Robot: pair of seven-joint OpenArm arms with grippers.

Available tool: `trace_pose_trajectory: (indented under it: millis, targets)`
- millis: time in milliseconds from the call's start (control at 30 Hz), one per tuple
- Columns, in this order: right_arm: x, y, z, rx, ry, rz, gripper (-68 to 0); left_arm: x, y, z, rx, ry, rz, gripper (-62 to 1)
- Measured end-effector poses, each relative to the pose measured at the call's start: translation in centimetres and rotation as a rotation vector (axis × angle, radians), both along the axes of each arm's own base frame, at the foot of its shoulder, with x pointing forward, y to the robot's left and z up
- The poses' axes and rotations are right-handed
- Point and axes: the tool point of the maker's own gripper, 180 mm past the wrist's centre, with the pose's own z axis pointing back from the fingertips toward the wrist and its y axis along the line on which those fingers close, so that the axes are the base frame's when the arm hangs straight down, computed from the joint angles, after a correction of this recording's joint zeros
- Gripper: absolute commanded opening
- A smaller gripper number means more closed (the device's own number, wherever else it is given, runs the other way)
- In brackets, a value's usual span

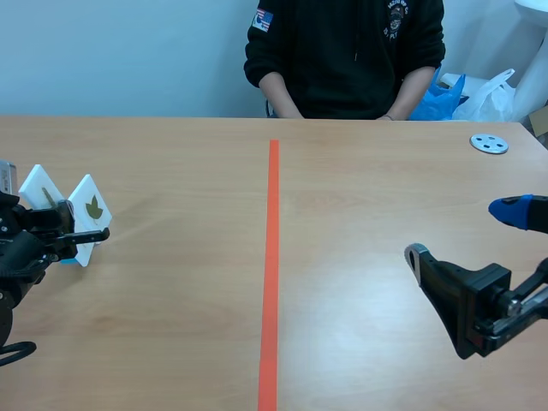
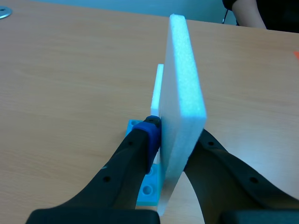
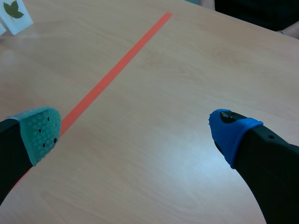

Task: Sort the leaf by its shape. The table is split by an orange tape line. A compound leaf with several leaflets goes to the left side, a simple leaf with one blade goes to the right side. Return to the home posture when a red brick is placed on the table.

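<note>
A white foam card (image 1: 89, 208) with an olive-green leaf of several leaflets printed on it stands on the left side of the table, in a small blue base (image 2: 148, 189). My left gripper (image 1: 84, 237) is shut on this card (image 2: 180, 107); in the left wrist view it shows edge-on between my fingers, the blue pad (image 2: 151, 132) pressed against it. A second white card (image 1: 38, 185) stands just behind it. My right gripper (image 1: 467, 233) hangs open over the right side, holding nothing. In the right wrist view the leaf card (image 3: 15, 14) shows far off, past the open right gripper (image 3: 135, 130).
The orange tape line (image 1: 272, 257) runs down the table's middle. A person in a black top (image 1: 342, 51) sits across the table, hands at its far edge. A small metal disc (image 1: 489, 143) lies at the far right. Blue and white bags (image 1: 462, 94) lie behind it.
</note>
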Motion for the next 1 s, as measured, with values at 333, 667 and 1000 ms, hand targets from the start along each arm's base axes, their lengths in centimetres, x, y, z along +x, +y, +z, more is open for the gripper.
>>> trace_pose_trajectory:
  millis: [333,667,1000]
  targets:
    - [0.0,0.0,0.0,0.0,0.0,0.0,0.4,0.0,-0.01,-0.03,0.0,0.001,0.0,-51.7]
    - [0.0,0.0,0.0,0.0,0.0,0.0,0.4,-0.01,-0.01,-0.08,-0.001,0.004,-0.001,-51.7]
    - [0.0,0.0,0.0,0.0,0.0,0.0,0.4,-0.05,-0.01,-0.27,-0.002,0.015,-0.001,-38.0]
